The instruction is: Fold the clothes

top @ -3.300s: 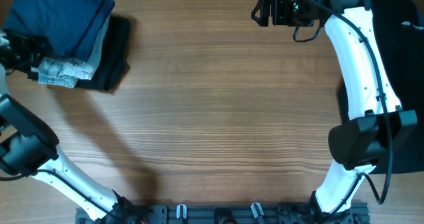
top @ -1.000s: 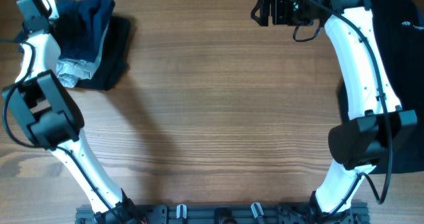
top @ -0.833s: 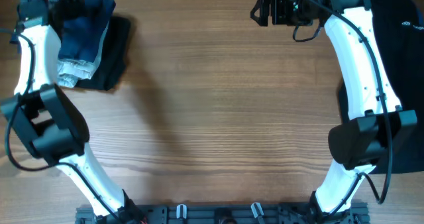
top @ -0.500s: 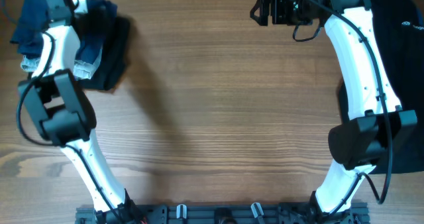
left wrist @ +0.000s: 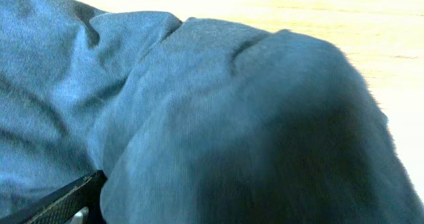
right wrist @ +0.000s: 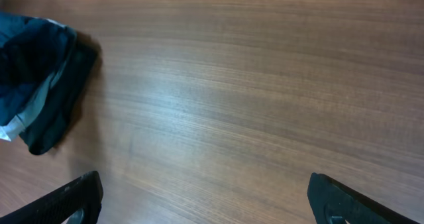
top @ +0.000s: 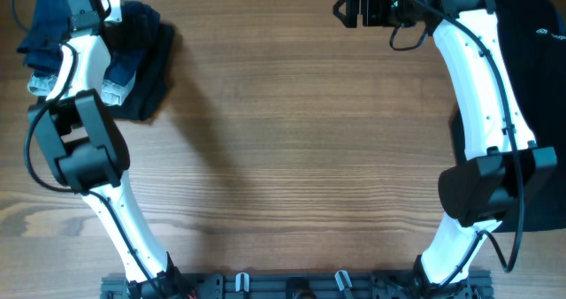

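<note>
Overhead, the left arm (top: 74, 58) overlaps the clothes (top: 40, 26), black garment (top: 156, 69) beneath.

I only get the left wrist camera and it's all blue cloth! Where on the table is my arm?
Observer: Your left gripper is at the far left corner of the table, on a pile of clothes.
Operator: What else is in the pile?
Observer: Under the navy garment lie a pale blue piece and a black garment.
Operator: Where's my other arm?
Observer: The right gripper hangs open over bare wood at the far edge, right of the middle, holding nothing.
</note>
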